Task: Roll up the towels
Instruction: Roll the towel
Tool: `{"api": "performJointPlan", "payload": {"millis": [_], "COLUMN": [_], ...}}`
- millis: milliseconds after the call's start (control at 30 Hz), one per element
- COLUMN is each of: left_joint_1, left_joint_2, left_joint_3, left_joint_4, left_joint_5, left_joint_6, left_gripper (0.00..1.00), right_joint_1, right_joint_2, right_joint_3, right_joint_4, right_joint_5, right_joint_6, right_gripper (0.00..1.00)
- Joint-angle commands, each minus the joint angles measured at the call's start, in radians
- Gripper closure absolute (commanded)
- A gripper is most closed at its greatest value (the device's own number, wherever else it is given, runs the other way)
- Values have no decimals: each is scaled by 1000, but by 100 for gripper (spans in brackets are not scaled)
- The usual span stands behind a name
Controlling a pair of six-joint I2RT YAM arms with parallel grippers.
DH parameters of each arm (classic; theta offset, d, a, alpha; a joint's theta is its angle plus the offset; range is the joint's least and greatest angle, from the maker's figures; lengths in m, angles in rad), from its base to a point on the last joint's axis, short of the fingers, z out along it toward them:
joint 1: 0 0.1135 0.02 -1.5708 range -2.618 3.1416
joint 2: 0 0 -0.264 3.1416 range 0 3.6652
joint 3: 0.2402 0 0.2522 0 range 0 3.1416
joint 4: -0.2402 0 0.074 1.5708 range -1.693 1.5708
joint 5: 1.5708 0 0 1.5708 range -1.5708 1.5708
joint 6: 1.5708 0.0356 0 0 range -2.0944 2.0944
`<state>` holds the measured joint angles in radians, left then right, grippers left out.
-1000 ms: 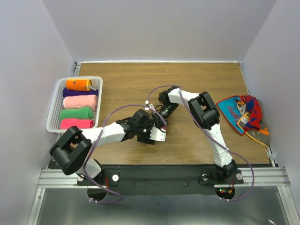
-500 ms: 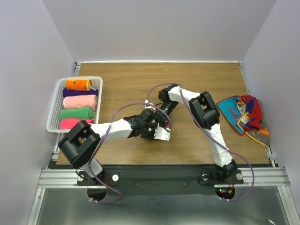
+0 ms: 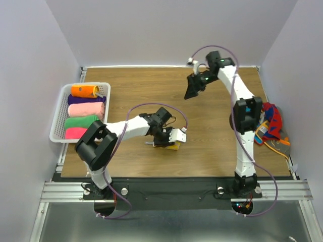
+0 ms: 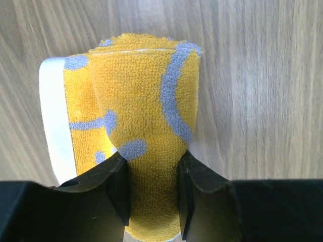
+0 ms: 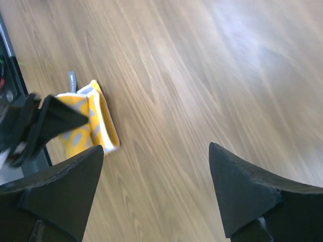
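Blue-marked yellow towel [image 4: 146, 101] — short roll on the table [image 3: 217, 146], near centre

Basket [image 3: 57, 113] left of the rolled towel [image 4: 144, 85], loose towels [image 3: 270, 118] right

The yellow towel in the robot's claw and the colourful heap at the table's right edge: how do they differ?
The yellow towel is rolled into a short tube; the heap lies loose and crumpled. The yellow towel is pinched in the left gripper; the heap sits ungripped. The yellow towel has grey-blue marks; the heap is mostly red and blue. Both are soft cloth.
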<state>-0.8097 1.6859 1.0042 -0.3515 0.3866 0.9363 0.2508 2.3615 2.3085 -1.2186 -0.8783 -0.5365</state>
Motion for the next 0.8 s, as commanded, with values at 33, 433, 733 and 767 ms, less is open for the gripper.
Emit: {"api": "performJointPlan", "payload": {"millis": [33, 433, 733, 767], "left_joint_1": [73, 271, 300, 302], "left_joint_2": [153, 572, 709, 715], "left_joint_3": [118, 557, 692, 697], "left_joint_4": [-263, -661, -764, -764], "left_joint_5": [146, 287, 298, 298], "left_joint_6": [-21, 128, 177, 176], "left_gripper": [66, 59, 56, 56], "right_joint_1": [-90, -61, 470, 502], "right_joint_2": [-260, -792, -1005, -1002], "right_joint_3": [-81, -532, -1007, -1035], "right_joint_4": [149, 154, 436, 468], "right_joint_5": [-18, 186, 709, 741], "right_joint_6": [96, -83, -56, -57], "right_gripper": [6, 4, 4, 4]}}
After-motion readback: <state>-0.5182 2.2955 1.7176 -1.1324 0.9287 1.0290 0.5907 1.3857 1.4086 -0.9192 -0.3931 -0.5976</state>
